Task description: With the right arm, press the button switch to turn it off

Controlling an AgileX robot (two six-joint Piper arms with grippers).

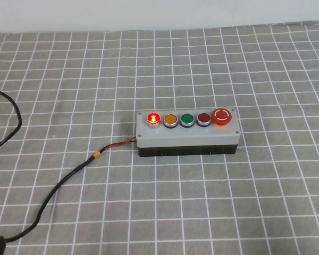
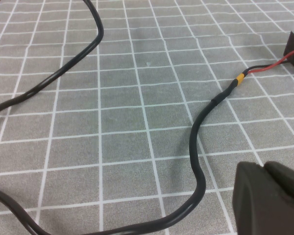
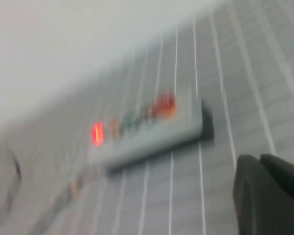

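The button switch (image 1: 153, 118) glows bright red at the left end of a grey five-button box (image 1: 186, 137) in the middle of the checked cloth. Only the tip of the left gripper shows in the high view. In the right wrist view the right gripper (image 3: 260, 159) hangs above the cloth with its fingers together and nothing between them, well apart from the box (image 3: 157, 139) and the glowing button (image 3: 97, 133). In the left wrist view the left gripper (image 2: 264, 169) is shut and empty, low over the cloth beside the box's cable (image 2: 198, 147).
To the right of the switch stand an orange button (image 1: 170, 120), a green one (image 1: 187, 119), a dark red flat one (image 1: 203, 119) and a large red mushroom button (image 1: 222, 116). A black cable (image 1: 69, 175) runs from the box's left end to the front left. A white wall bounds the far edge.
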